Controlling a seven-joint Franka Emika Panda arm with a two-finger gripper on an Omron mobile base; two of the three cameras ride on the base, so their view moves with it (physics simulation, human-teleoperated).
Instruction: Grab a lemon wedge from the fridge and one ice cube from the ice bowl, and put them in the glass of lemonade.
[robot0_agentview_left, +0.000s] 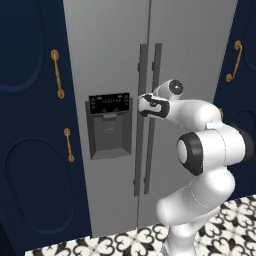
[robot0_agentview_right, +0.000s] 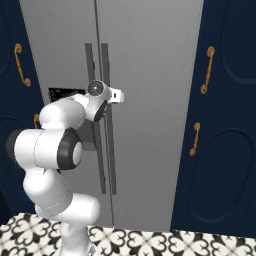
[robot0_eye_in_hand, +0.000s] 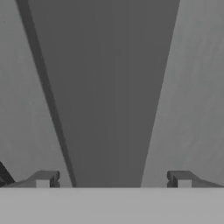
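With both doors of the tall grey two-door fridge (robot0_agentview_left: 120, 60) shut, the wide-open, empty end effector (robot0_eye_in_hand: 113, 178) straddled a dark vertical bar handle (robot0_eye_in_hand: 109, 96) at 12 o'clock, every fetching step evidently undone.

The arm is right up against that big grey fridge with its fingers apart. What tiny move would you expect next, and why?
Probably closing the gripper on the handle. In the hand view a dark bar handle runs straight between the spread fingertips, and the fridge doors look shut, so it likely needs a hold before pulling one open.
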